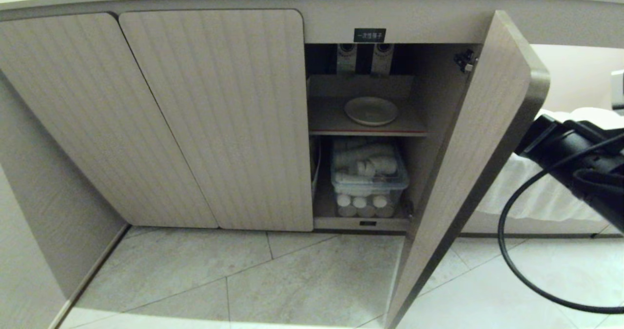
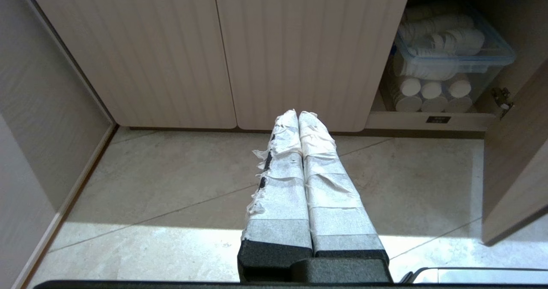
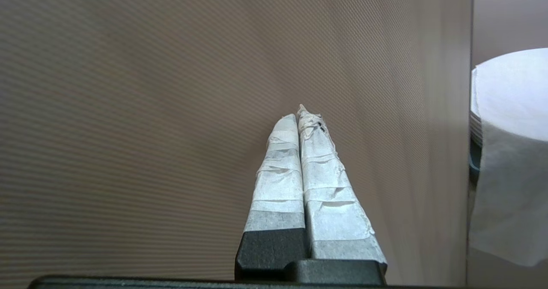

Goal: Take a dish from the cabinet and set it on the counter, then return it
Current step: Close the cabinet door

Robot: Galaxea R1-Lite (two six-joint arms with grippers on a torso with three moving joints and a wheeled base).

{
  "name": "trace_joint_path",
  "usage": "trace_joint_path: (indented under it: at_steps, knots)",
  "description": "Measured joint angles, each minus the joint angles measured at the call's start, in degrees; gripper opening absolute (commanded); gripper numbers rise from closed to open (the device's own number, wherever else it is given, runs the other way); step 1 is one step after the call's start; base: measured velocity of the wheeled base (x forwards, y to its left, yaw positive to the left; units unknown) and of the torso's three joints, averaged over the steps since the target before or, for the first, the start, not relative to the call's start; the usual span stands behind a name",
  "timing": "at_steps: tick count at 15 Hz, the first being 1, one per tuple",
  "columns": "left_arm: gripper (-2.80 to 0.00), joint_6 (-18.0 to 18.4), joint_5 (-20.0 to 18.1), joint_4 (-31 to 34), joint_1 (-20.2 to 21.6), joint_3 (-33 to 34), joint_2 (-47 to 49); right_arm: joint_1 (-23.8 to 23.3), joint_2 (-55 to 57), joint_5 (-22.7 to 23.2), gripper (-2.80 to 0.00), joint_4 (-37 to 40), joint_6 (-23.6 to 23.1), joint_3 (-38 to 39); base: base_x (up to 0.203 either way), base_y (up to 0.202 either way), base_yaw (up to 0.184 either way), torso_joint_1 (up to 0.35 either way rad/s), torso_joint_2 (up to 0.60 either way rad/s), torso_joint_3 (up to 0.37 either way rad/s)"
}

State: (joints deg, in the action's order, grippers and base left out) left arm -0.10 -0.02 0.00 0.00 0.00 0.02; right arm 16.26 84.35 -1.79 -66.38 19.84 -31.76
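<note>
Round cream dish on ribbed cabinet's shelf

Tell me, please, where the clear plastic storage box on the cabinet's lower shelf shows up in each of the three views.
Head view: the clear storage box sits on the lower shelf, under the plate.
Left wrist view: the box is in the upper right corner, beyond the shut left gripper.
Right wrist view: not in it.
Shared landmark: the open ribbed cabinet door, also in the left wrist view.
</note>
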Motion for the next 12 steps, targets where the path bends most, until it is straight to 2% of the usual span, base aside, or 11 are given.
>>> trace_joint_path:
  at_steps: [9, 12]
  knots:
    - [-2.80, 0.01, 0.02, 0.00, 0.00, 0.00, 0.00, 1.47, 10.24, 0.01, -2.80, -2.67, -0.22, -9.87, 0.000, 0.000, 0.000, 0.000, 0.00, 0.000]
    - [-2.80, -0.01, 0.01, 0.00, 0.00, 0.00, 0.00, 1.45, 13.87, 2.21, -2.80, -2.73, -0.33, -13.97, 0.000, 0.000, 0.000, 0.000, 0.00, 0.000]
